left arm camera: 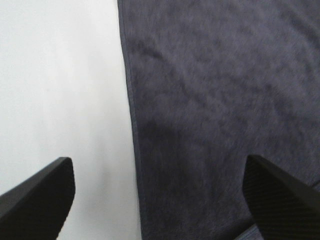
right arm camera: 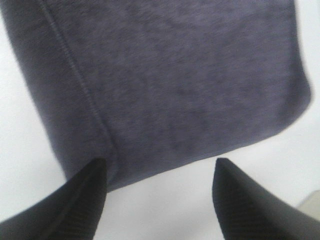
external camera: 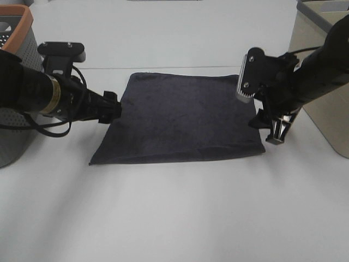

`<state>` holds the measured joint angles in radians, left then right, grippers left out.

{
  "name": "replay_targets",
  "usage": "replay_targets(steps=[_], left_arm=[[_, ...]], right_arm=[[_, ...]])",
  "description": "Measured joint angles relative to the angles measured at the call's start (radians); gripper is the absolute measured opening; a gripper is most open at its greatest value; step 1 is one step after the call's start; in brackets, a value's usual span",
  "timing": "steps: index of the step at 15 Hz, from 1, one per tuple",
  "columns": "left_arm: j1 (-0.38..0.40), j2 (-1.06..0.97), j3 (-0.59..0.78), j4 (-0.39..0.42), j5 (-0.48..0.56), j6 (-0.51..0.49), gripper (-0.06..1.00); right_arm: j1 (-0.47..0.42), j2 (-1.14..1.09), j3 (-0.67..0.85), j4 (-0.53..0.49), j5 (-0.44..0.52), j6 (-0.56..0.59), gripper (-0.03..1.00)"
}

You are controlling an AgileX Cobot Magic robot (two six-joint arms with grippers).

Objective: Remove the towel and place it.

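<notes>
The towel (external camera: 182, 120) is a dark charcoal plush cloth lying flat on the white table. My left gripper (external camera: 114, 111) is open at the towel's left edge. In the left wrist view its fingertips (left arm camera: 40, 200) straddle the towel's hem (left arm camera: 131, 125), one over the table, one over the cloth (left arm camera: 215, 100). My right gripper (external camera: 271, 126) is open at the towel's near right corner. In the right wrist view its fingertips (right arm camera: 80, 200) sit over the corner of the towel (right arm camera: 170, 85). The white tag is not visible.
A grey basket with an orange rim (external camera: 13, 60) stands at the far left behind my left arm. A beige bin (external camera: 319, 82) stands at the right behind my right arm. White table (external camera: 174, 218) spreads in front of the towel.
</notes>
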<state>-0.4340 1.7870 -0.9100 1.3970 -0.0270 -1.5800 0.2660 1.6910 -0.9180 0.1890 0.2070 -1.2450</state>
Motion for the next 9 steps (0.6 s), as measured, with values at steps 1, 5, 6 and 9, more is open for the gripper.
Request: replay_targets(steps=[1, 5, 6, 9], left_arm=[[0.000, -0.039, -0.023, 0.008, 0.002, 0.000, 0.84], [0.000, -0.133, -0.170, 0.024, 0.104, 0.058, 0.81], [0.002, -0.151, -0.276, -0.022, 0.228, 0.219, 0.79], [0.013, -0.154, -0.498, -0.412, 0.484, 0.862, 0.79]], right_arm=[[0.000, -0.046, -0.003, -0.001, -0.045, -0.001, 0.62], [0.000, -0.202, -0.046, 0.066, -0.271, 0.066, 0.62], [-0.002, -0.265, -0.085, 0.183, -0.353, 0.124, 0.62], [-0.002, -0.301, -0.167, 0.489, -0.381, 0.144, 0.62]])
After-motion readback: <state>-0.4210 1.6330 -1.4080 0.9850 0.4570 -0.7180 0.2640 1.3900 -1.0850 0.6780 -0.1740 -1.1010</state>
